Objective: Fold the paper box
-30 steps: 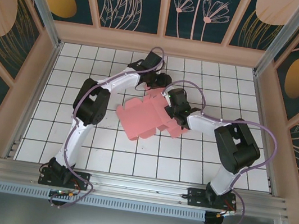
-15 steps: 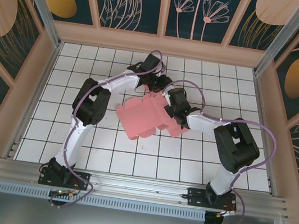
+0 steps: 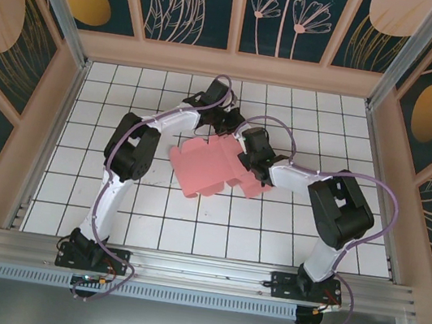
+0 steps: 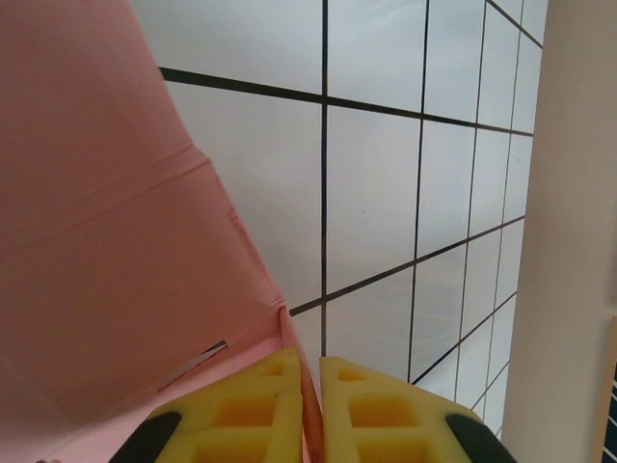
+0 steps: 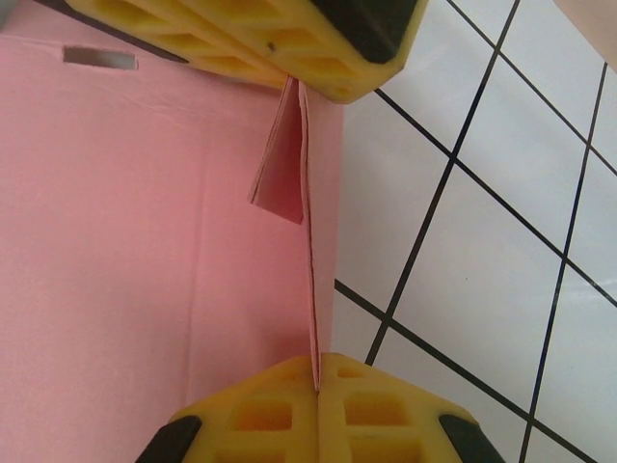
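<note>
The pink paper box (image 3: 203, 166) lies as a flat multi-flap cut-out on the white tiled floor between the two arms. My left gripper (image 3: 226, 128) sits at its far edge. In the left wrist view the yellow fingers (image 4: 251, 405) pinch a thin raised pink edge, with the pink sheet (image 4: 106, 251) spreading to the left. My right gripper (image 3: 247, 161) is at the box's right side. Its pads (image 5: 280, 410) are shut on an upright pink flap (image 5: 310, 241), with my left gripper's yellow fingers (image 5: 289, 39) just beyond.
White tiles with black grid lines surround the box (image 3: 150, 217). A beige wooden wall (image 3: 231, 66) bounds the far side and the side walls stand well away from the left gripper. The aluminium rail (image 3: 199, 270) runs along the near edge.
My left gripper has closed its fingers onto the box's far edge. The box and the right arm have barely shifted.
</note>
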Robot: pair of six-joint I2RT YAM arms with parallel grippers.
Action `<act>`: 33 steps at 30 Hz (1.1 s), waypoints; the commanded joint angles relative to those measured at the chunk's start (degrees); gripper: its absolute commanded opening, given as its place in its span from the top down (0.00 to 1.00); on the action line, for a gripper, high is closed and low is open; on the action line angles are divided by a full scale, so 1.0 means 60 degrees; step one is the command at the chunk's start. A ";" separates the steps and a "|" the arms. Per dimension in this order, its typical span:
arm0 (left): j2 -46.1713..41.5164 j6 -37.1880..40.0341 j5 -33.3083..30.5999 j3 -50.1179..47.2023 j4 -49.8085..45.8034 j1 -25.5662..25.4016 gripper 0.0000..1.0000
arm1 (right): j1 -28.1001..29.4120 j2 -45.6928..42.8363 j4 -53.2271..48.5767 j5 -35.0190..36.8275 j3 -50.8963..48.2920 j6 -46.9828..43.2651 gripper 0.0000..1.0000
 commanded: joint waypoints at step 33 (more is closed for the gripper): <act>-0.4957 0.1378 -0.3962 -0.4180 0.1827 0.0322 0.01 | -0.1480 -0.0871 -0.0514 -0.2314 0.0195 0.1590 1.00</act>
